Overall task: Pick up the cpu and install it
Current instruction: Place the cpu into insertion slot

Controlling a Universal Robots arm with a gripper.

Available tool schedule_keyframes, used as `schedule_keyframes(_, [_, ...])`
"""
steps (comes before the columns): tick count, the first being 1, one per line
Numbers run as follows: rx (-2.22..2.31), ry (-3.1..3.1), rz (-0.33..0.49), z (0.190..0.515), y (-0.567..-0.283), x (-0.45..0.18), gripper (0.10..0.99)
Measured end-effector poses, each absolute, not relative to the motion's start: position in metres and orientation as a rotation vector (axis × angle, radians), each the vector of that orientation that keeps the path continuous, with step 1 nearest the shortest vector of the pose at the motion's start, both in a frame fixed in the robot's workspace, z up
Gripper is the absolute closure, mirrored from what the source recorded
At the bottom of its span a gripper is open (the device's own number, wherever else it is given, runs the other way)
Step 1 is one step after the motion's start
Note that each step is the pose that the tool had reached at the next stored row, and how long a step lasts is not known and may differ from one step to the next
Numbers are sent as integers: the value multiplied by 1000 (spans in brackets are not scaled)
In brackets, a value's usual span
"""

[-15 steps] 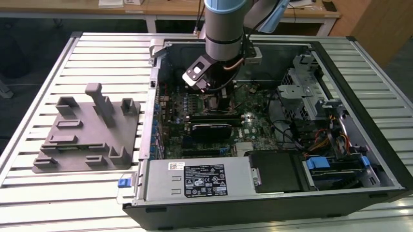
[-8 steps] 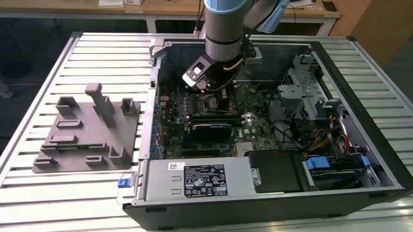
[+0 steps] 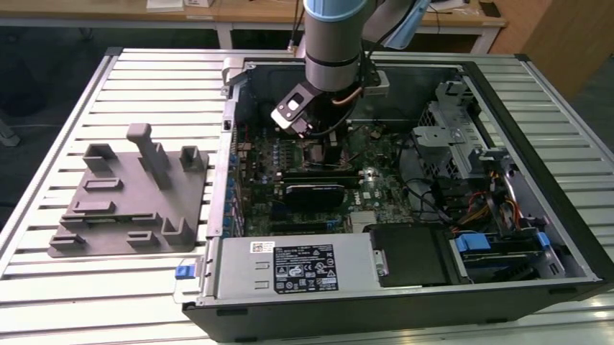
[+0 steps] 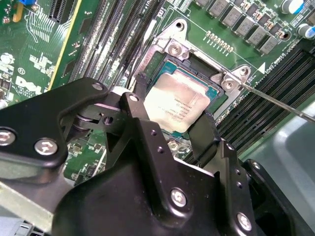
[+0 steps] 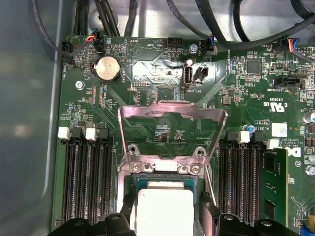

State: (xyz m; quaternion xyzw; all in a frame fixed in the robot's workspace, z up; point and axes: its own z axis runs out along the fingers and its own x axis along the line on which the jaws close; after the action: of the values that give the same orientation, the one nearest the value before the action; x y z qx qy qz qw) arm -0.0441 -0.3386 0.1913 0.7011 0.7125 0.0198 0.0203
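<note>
The exterior view sets the wider scene. An open computer case [image 3: 576, 237] lies on a slatted metal counter [image 3: 154, 86]. A grey fixture [image 3: 129, 194] stands on the counter just outside the case, toward the exterior view's left. The arm [image 3: 334, 43] reaches down into the case, and the tool [image 3: 321, 144] is low over the motherboard [image 3: 384, 180]. A boxy power supply [image 3: 287, 266] fills the near end of the case.

Both wrist views look in close at the board. In them the cpu [image 4: 181, 101] [image 5: 165, 212], silvery-white on top, lies flat inside the socket [image 4: 172, 49] [image 5: 162, 167], and the tool [image 4: 173, 105] [image 5: 167, 209] sits right over it. I cannot tell whether the tool pinches the chip or stands spread just clear of its edges.

The first wrist view shows the socket's metal load plate [image 5: 172, 115] swung up and open. Rows of black memory slots [image 5: 88, 182] run on either side of the socket. A round coin battery [image 5: 107, 68] sits farther off on the green board, and dark cables [image 5: 236, 29] trail along the board's far edge.

The second wrist view looks along the tool's black body. It shows the screws at the socket's corners and a thin metal lever [image 4: 275, 101] that angles out from the socket over the neighbouring slots.
</note>
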Motion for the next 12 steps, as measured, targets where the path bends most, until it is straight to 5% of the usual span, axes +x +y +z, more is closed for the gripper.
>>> schedule_keyframes(12, [2177, 2212, 67, 194, -338, -44, 471])
